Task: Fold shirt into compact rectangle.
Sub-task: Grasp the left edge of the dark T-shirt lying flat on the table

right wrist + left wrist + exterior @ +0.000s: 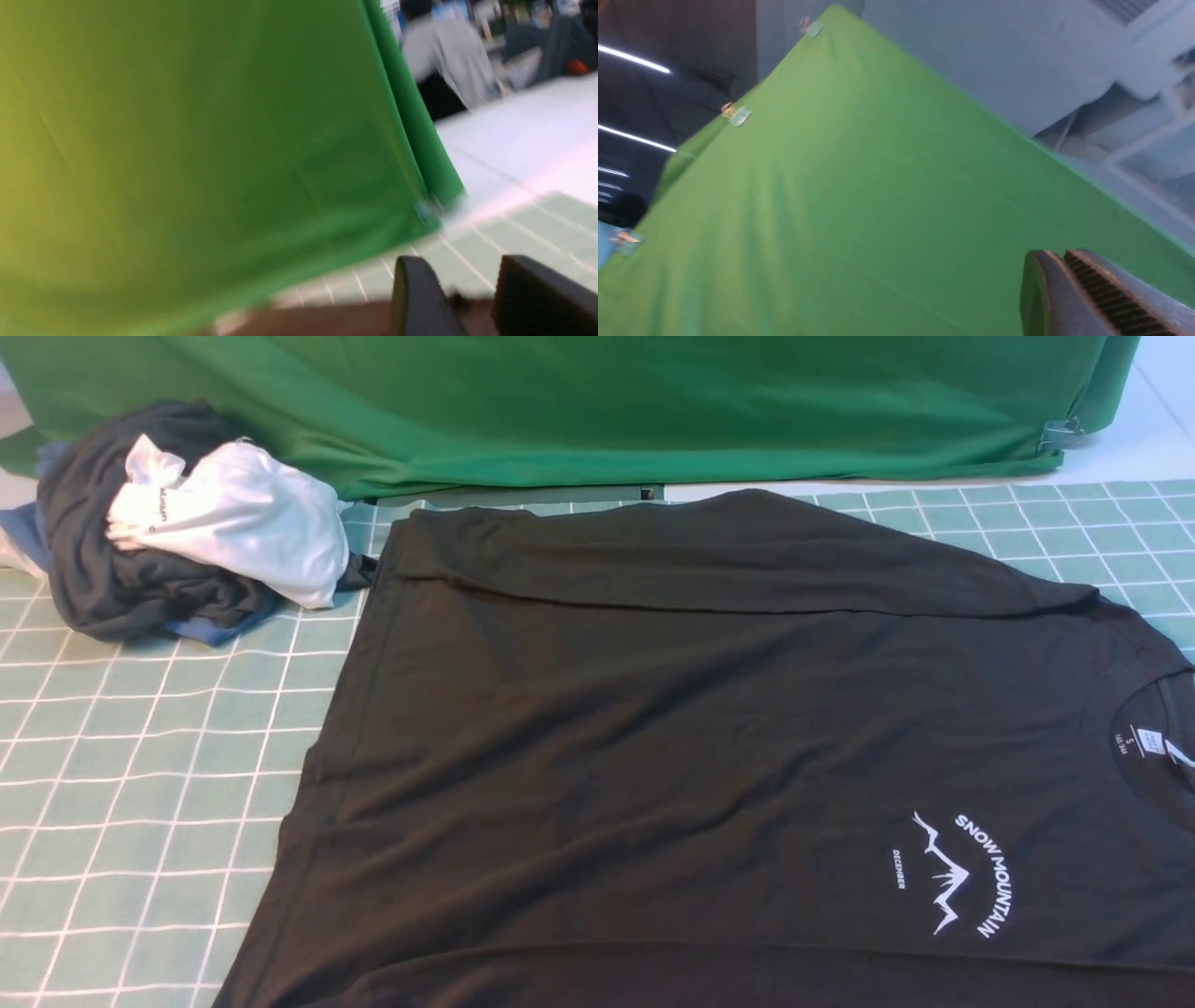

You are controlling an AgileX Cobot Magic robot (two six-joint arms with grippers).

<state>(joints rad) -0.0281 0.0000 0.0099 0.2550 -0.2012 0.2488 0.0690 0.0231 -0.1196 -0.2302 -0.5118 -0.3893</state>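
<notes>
Where the green gridded worktop meets the draped green backdrop, the items are entered as follows.

Item 1, the shirt: a black T-shirt lying flat, front side up, across the middle and right of the worktop. The collar is to the right and the hem to the left. The cloth runs off the near and right edges of the front view. Its far long sleeve is turned in along the body, and soft creases cross the chest.

Item 2, pile of clothes at the far left, just beside the shirt's far hem corner: dark grey garment, white garment on top, and blue cloth beneath.

Item 3, chest print: a white mountain outline arched by "SNOW MOUNTAIN", with a small "DECEMBER" beside it.

Item 4, white neck label inside the collar: print too small to read. The dark lettering on the white garment is likewise illegible.

Item 5, metal clip at the backdrop's right end.

Item 6, left hand: fingers pressed together and empty, seen against the backdrop only, with the shirt outside its view.

Item 7, right hand: fingers parted at a middling gap, over the grid. A dark, blurred band lies under them; whether it is the shirt cannot be told. Neither hand shows in the front view.
</notes>
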